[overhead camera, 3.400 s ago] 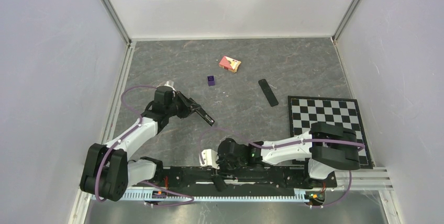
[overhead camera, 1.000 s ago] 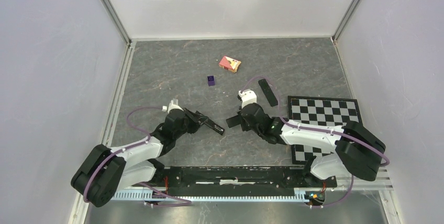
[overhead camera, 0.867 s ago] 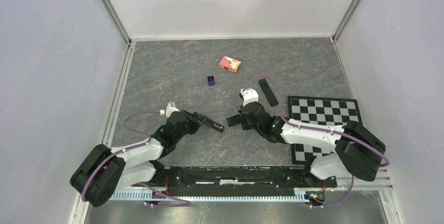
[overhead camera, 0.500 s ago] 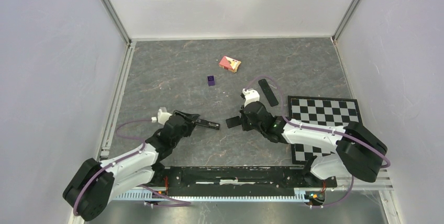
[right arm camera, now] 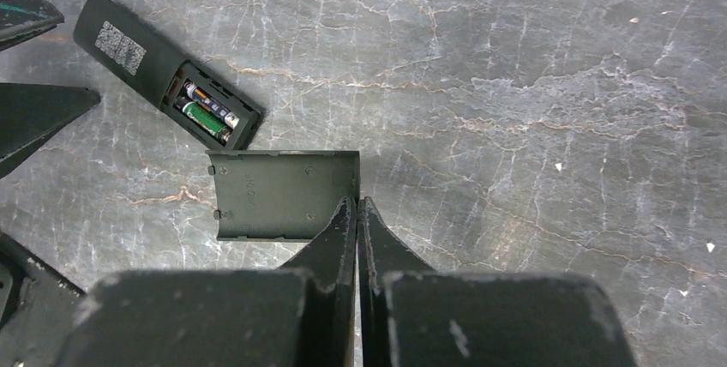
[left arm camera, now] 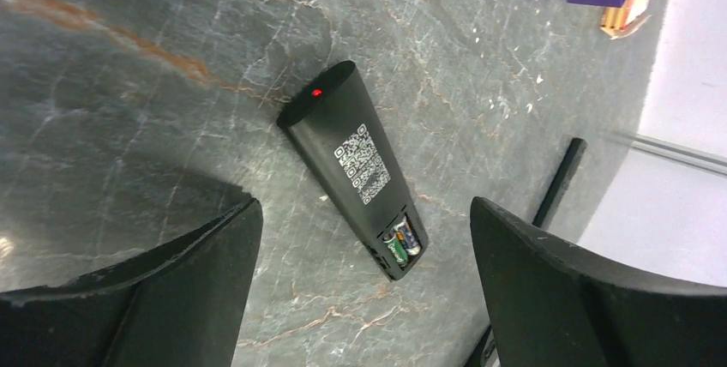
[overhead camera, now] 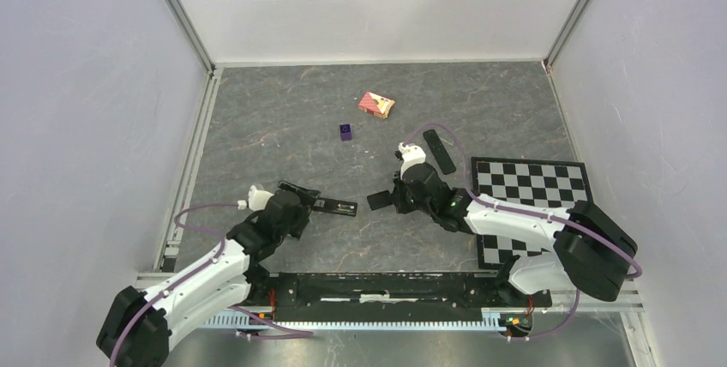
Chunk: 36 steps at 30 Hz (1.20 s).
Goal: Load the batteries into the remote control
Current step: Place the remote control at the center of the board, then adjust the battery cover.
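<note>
From above, the remote control [overhead camera: 341, 207] lies flat on the grey table [overhead camera: 283, 118] in the lower middle of the frame. It is just ahead of the left gripper [overhead camera: 313, 198], whose fingers are spread wide and grip nothing. To its right, the right gripper [overhead camera: 386, 198] is pinched closed on a small dark battery cover [overhead camera: 374, 202], a short gap from the remote's end. A purple cube [overhead camera: 345, 132], a red-and-white box [overhead camera: 376, 105] and a second black bar [overhead camera: 439, 151] beside the checkerboard [overhead camera: 531, 183] sit further up, well apart from the work. The left wrist view shows the remote lying back-up between the two parted fingers, touching neither. Its battery bay [left arm camera: 383, 257], at the lower end, is uncovered and holds both batteries [left arm camera: 400, 241] side by side, one of them green. The right wrist view puts the remote at upper left, its open bay facing the cover and the cells seated lengthwise; the second cell's colour is hard to tell. The fingers there meet only on the cover's right-hand edge. Loading looks done, and closing the bay is probably what remains. The narrow edge grip could let the cover pivot or slip as it is pressed in. The remote, held by nothing, could skid away under the push. A tilted cover could also catch a cell and lever it out.
</note>
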Available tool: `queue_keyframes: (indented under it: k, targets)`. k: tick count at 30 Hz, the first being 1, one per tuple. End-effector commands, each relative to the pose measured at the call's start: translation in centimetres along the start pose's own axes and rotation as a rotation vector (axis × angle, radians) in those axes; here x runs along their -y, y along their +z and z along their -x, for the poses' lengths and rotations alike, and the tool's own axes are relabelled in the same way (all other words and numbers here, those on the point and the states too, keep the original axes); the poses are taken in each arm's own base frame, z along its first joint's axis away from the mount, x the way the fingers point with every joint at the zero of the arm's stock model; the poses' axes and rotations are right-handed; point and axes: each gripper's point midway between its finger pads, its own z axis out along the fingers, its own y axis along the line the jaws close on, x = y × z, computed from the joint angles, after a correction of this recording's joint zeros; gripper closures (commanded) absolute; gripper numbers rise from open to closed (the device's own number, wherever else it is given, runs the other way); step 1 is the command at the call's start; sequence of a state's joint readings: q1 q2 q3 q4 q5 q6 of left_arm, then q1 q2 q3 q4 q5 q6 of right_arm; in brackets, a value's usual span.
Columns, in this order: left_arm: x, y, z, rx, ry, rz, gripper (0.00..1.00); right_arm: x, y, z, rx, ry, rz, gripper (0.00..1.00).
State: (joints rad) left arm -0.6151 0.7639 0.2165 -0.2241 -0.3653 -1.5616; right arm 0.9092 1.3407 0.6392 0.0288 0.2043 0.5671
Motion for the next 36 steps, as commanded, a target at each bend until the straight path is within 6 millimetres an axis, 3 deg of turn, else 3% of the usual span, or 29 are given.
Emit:
queue_keyframes:
  k: [1,5,7,11,14,17,22,31,34,35,36]
  targets:
    - [-2.4,-1.1,0.3,-0.007,0.115,0.121,0.01,-2.4,-0.6,3.0,0.06,0.034,0.092,1.0]
    - [3.8,-2.2,-1.7,-0.122,0.281,-0.154,0.0,-2.8,-0.5,3.6,0.061,0.048,0.125,1.0]
    - [7.5,-3.7,-3.2,-0.193,0.366,-0.335,0.0,-3.0,-0.5,4.3,0.075,0.052,0.144,1.0]
    - [12.4,-6.8,-5.7,-0.311,0.515,-0.603,0.0,-3.9,-1.0,5.8,0.105,0.05,0.21,1.0]
    - [13.9,-7.6,-7.2,-0.387,0.6,-0.673,0.02,-5.1,-1.6,6.9,0.114,0.048,0.269,1.0]
    - [14.5,-7.2,-8.5,-0.452,0.654,-0.68,0.11,-5.8,-2.0,7.6,0.119,0.044,0.297,1.0]
    - [15.3,-6.7,-9.8,-0.517,0.639,-0.701,0.37,-5.7,-2.3,8.2,0.124,0.048,0.296,1.0]
    - [15.8,-7.6,-10.9,-0.586,0.645,-0.769,0.78,-5.3,-2.3,8.4,0.117,0.062,0.298,1.0]
    - [16.0,-7.6,-11.5,-0.616,0.694,-0.801,0.98,-5.5,-2.5,9.0,0.13,0.051,0.316,1.0]
    - [16.2,-7.6,-11.5,-0.609,0.724,-0.824,0.98,-5.7,-2.7,9.3,0.133,0.034,0.333,0.9]
    - [16.5,-7.5,-11.4,-0.587,0.751,-0.843,0.98,-5.6,-3.0,9.6,0.133,0.02,0.348,0.73]
